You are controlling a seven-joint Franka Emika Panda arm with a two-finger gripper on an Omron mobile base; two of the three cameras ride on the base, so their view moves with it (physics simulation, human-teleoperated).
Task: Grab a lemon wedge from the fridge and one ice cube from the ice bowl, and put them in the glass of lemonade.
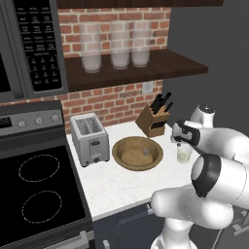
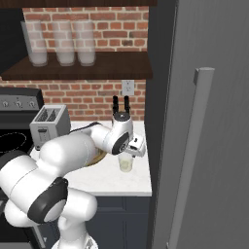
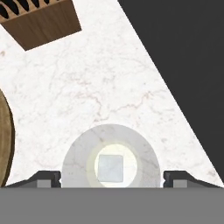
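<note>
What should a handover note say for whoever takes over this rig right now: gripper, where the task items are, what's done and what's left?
Gripper: open, hovering straight above the glass of lemonade, holding nothing.
Ice cube: in the glass, seen from above in the hand view.
Ice bowl: on the counter between the toaster and the glass; one more cube lies in it.
Fridge: door shut, just right of the counter.
Lemon wedge: none seen in the glass.
Done: ice cube dropped in. Left: open the fridge, fetch the wedge, drop it into the glass.
</note>
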